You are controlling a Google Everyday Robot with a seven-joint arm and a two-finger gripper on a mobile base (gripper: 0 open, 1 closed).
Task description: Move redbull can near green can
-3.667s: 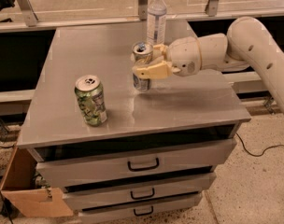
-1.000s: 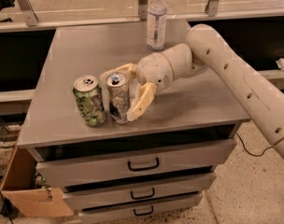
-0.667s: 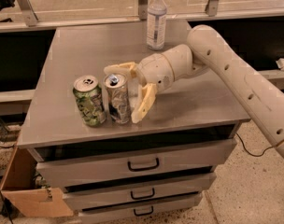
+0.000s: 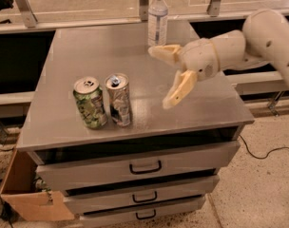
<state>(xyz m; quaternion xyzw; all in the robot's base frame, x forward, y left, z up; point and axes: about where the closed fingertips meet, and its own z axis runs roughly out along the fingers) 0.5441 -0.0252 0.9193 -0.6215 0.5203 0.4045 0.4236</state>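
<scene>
While the redbull can [image 4: 118, 99] stands upright just beside the green can [image 4: 90, 102] on the grey cabinet top [image 4: 87, 51], the gripper [image 4: 169, 73] hangs empty to their right, jaws spread wide. The placing looks done, and what is left is a retreat clear of both cans.

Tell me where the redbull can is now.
In the camera view, the redbull can stands upright near the front edge of the cabinet top, just right of the green can. The gripper hangs farther right, jaws open, clear of it.

arm [image 4: 268, 32]: cream rounded shell | pincer [image 4: 159, 78]: 2 tan fingers [image 4: 182, 84], spread, over table [image 4: 87, 46]
</scene>
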